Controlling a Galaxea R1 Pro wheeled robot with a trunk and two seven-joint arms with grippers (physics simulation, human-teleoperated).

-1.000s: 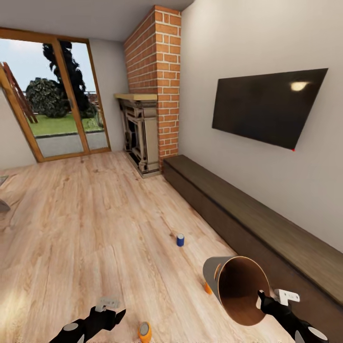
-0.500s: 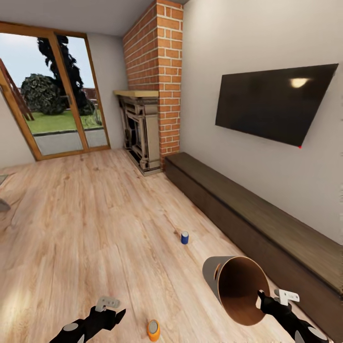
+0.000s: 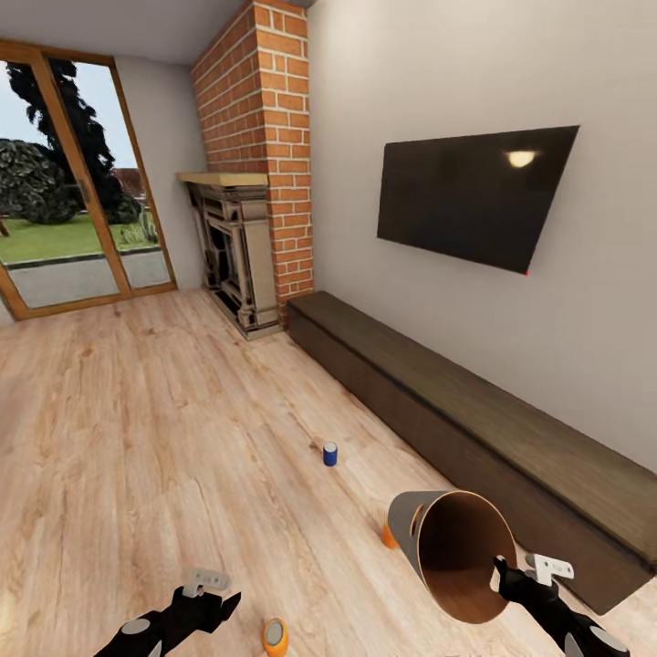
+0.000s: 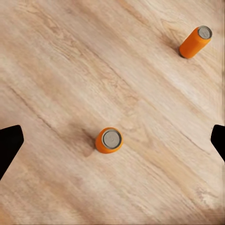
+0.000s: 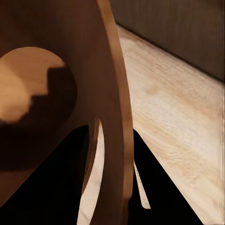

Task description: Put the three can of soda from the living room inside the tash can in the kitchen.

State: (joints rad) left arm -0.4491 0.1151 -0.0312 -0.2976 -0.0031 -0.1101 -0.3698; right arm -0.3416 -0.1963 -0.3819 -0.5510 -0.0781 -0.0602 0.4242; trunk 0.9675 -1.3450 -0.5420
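Note:
My right gripper (image 3: 507,577) is shut on the rim of the trash can (image 3: 456,558), which lies tipped with its coppery-brown mouth toward me. The right wrist view has that rim (image 5: 115,117) pinched between the dark fingers. A blue soda can (image 3: 329,453) stands on the plank floor ahead. One orange can (image 3: 390,537) peeks out from behind the trash can's grey side. Another orange can (image 3: 274,636) stands just right of my left gripper (image 3: 214,607). In the left wrist view the same can (image 4: 109,140) stands upright below the open fingers, with the other orange can (image 4: 196,41) farther off.
A long dark wooden bench (image 3: 474,411) runs along the right wall under a black wall screen (image 3: 474,196). A brick fireplace (image 3: 242,255) stands in the far corner beside glass doors (image 3: 73,210). Pale plank floor (image 3: 137,438) spreads to the left.
The whole picture has shifted left, so the camera has turned to the right. Both arms keep their pose and the trash can stays in the right gripper.

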